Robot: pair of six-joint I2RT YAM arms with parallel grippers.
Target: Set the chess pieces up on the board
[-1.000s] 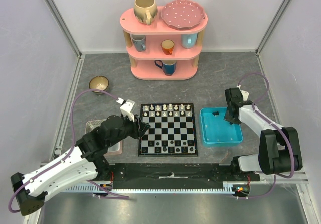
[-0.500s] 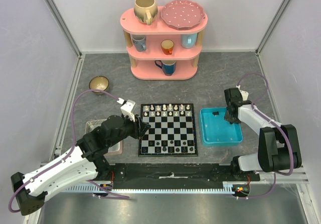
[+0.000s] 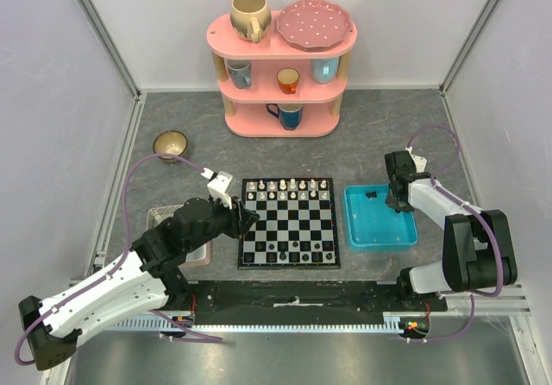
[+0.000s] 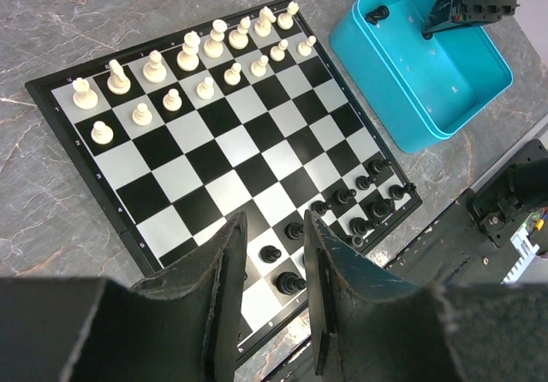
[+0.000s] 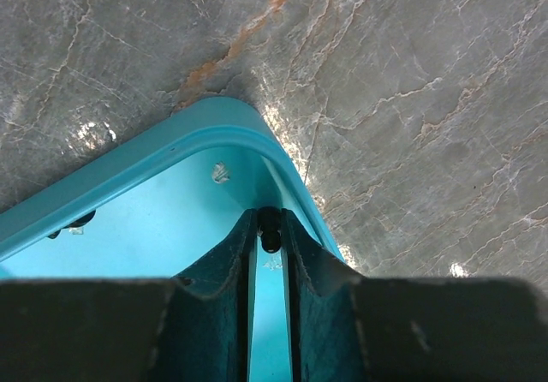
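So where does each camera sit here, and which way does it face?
Top external: above, behind the bases, facing down on table, board and blue tray; both arms show.
Left wrist: over the board's near-left corner, facing across it toward the tray; left gripper in front.
Right wrist: facing down into a tray corner; right gripper straddling a black piece.
Top and left wrist share board and tray.

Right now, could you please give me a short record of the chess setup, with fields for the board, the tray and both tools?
board: white pieces fill the two far rows; black pieces only partly fill the near rows
blue tray: right of the board, one loose black piece near its far edge
right tool: down in a tray corner, closing on a black piece
left tool: open, empty, above the board's near left edge
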